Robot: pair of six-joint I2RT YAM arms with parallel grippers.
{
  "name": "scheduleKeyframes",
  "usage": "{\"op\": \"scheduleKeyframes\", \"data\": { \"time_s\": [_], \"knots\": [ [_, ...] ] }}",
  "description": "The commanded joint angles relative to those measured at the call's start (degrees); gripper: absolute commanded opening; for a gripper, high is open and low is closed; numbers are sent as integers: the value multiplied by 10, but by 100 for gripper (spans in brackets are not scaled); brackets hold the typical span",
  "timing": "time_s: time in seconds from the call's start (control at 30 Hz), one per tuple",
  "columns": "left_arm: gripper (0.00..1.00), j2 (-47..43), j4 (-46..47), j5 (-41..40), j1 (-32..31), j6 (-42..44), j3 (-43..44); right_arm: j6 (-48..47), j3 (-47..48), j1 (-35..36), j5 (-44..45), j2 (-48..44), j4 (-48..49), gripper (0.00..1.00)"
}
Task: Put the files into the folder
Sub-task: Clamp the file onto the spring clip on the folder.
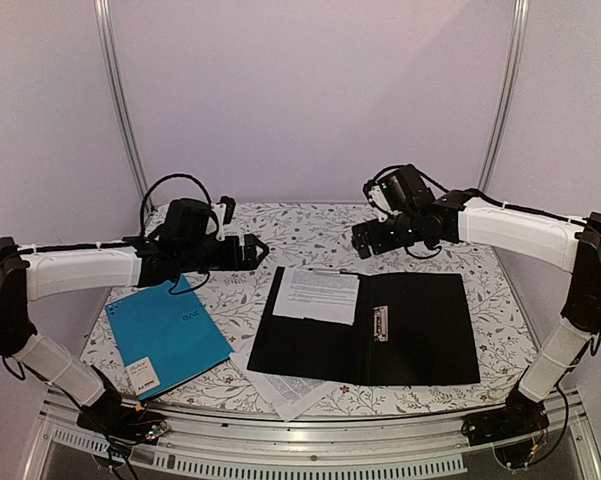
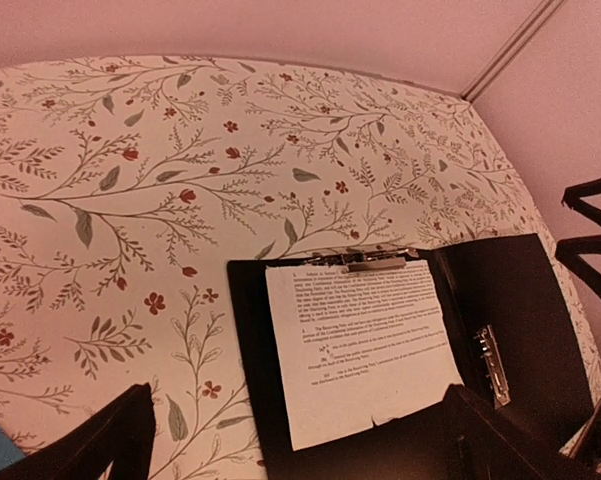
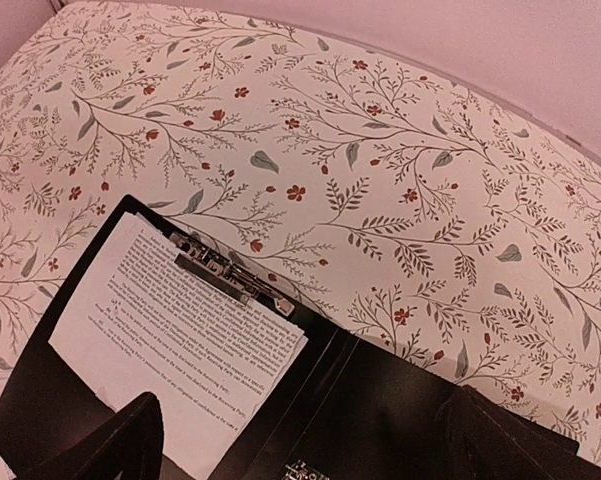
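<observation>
Folder (image 1: 420,335) lies open mid-frame, files (image 1: 318,294) on its left half; left end effector (image 1: 257,250) and right end effector (image 1: 364,238), both spread, hang beyond its upper edge.

Soft pinkish light, wrist views warped

Teal-blue folder (image 1: 168,335) flat on floral tablecloth (image 1: 310,228).
</observation>
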Motion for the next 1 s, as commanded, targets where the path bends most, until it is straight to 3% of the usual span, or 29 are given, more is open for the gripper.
{"op": "scheduleKeyframes", "data": {
  "time_s": [0.0,0.43,0.7,0.97],
  "knots": [
    [99,61,106,88,-20,21,-2,60,11,-37,-70,23,22,99],
    [98,280,182,226,-66,-52,115,122,52,-68,-131,128,72,99],
    [98,319,183,258,-68,-79,128,144,77,-70,-135,160,72,99],
    [98,332,195,275,-68,-94,112,198,83,-76,-192,194,90,97]
  ]
}}
